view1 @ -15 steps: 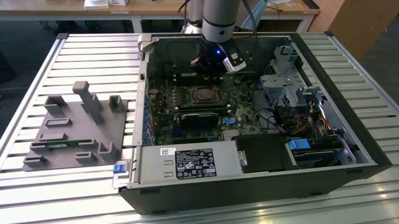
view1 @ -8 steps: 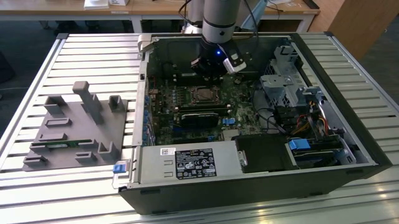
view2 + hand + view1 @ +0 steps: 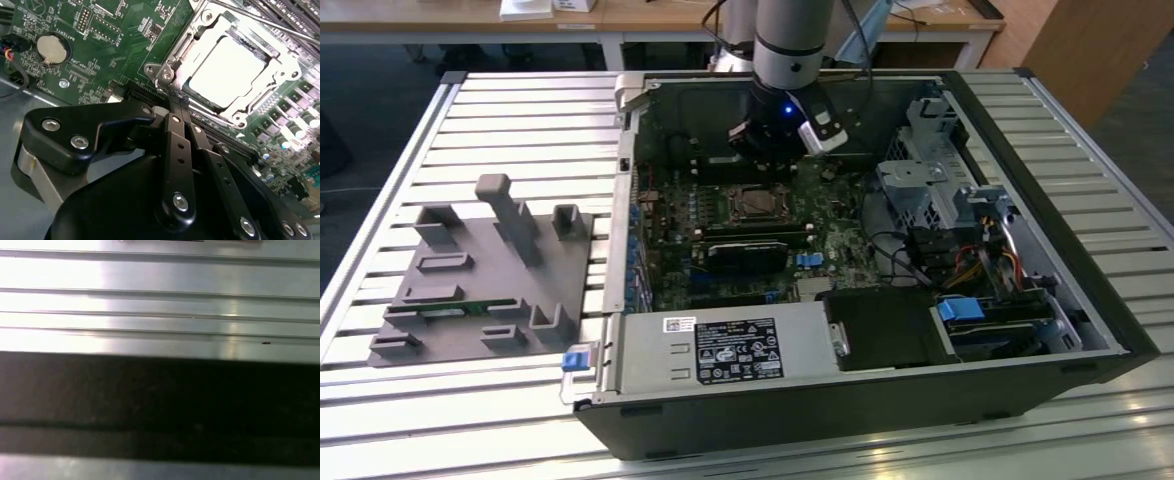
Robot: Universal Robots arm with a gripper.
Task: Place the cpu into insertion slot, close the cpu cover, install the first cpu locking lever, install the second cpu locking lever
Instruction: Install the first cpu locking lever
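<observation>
The gripper [image 3: 176,102] had its fingers [image 3: 172,135] pressed together on nothing, tips just beside the near corner of the socket. One cpu [image 3: 227,70] lay seated flat in that socket, its pale lid facing up. One cpu cover [image 3: 200,37] framed it, lying down over its edges. One thin lever rod [image 3: 260,20] crossed beyond the socket. The cpu judged light, rigid and fragile underneath; best held by its edges. The cover looked thin and springy.

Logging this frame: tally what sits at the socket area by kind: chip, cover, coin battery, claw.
cpu: 1
cpu cover: 1
coin battery: 1
claw: 1
Total: 4
</observation>
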